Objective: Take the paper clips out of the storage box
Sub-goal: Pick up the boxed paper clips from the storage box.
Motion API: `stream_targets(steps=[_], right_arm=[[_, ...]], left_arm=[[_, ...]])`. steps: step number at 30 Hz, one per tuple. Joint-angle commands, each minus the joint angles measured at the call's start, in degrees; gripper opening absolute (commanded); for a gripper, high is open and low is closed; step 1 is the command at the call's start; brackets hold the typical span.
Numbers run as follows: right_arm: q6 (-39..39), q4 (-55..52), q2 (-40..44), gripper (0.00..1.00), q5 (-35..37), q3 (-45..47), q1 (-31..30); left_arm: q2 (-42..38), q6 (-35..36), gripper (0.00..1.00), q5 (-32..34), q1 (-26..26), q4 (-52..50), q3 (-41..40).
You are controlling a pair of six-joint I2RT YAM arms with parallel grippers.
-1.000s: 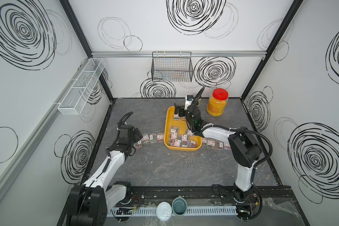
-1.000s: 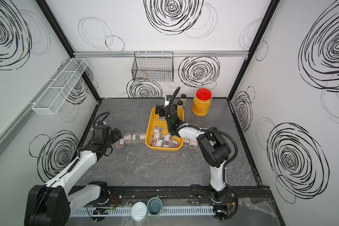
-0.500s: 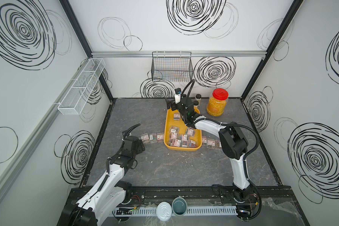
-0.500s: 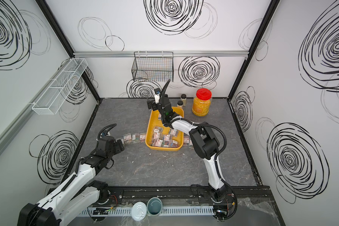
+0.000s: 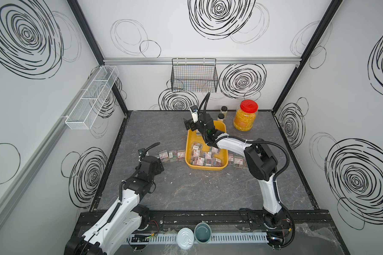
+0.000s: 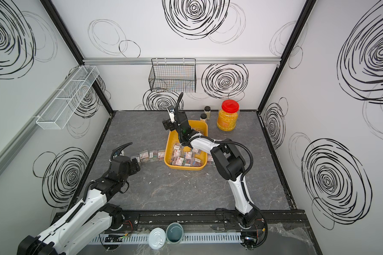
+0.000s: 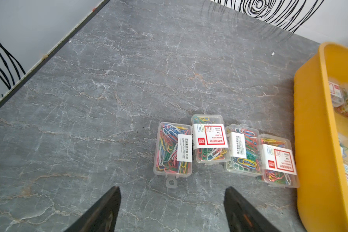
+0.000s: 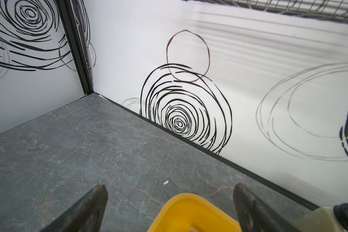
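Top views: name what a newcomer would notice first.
The yellow storage box mid-table, paper clips piled in its near half, stands out first. Then the red-lidded jar just beyond its far right corner, and the black spirals drawn across the white walls.

Both top views high, looking down, wrist views close, sharing storage box (image 7: 313, 120)

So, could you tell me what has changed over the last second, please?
The left gripper has drawn back from the row of cases beside the tray, fingers open, empty. The right gripper has swung over to the tray's far left corner, also open and empty. The cases and tray lie as before.
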State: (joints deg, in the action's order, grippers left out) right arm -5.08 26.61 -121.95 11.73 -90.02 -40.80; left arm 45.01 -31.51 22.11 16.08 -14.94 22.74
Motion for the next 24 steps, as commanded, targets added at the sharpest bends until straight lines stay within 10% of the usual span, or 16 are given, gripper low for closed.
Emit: stream_targets(steps=[1, 13, 24], right_arm=[[6.86, -3.10, 4.91, 1.00, 3.76, 0.17, 0.25], [29.61, -22.54, 4.36, 0.76, 1.54, -0.85, 4.18], [34.01, -28.42, 1.34, 0.69, 3.69, -0.22, 4.30]], left_arm=[[-1.89, -0.96, 0.85, 1.62, 0.27, 0.92, -0.70], [-5.50, -1.29, 0.86, 1.44, 0.41, 0.31, -1.83], [-4.80, -1.36, 0.86, 1.35, 0.49, 0.53, -1.66]])
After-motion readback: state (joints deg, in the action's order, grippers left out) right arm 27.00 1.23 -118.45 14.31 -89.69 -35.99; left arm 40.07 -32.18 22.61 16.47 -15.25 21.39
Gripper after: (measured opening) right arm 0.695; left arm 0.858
